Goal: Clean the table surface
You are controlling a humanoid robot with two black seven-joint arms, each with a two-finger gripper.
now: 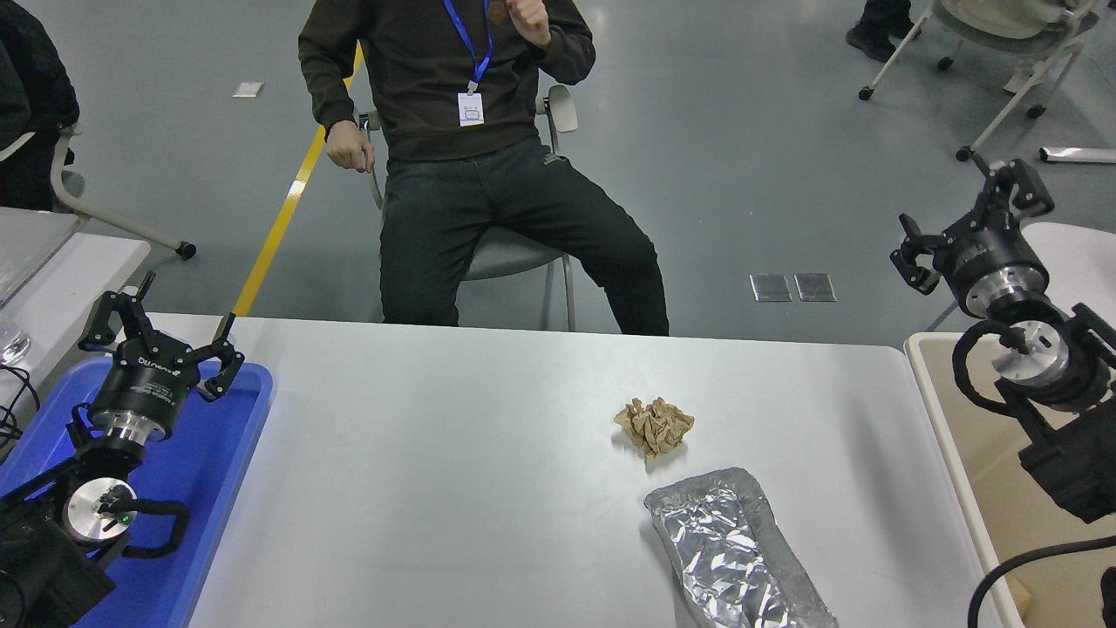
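Head view: matte white table surface (453, 453); both grippers' jaws spread wide, holding nothing.

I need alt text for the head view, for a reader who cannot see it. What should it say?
A crumpled brown paper ball and a flattened foil tray lie on a white table. The right gripper hangs open above a beige bin; the left gripper is parked open over a blue tray. A person sits behind.

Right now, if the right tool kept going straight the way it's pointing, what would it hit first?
Nothing on the table: the right tool points about level, away over the far edge, toward bare floor. The way looks free, though depth is hard to judge.
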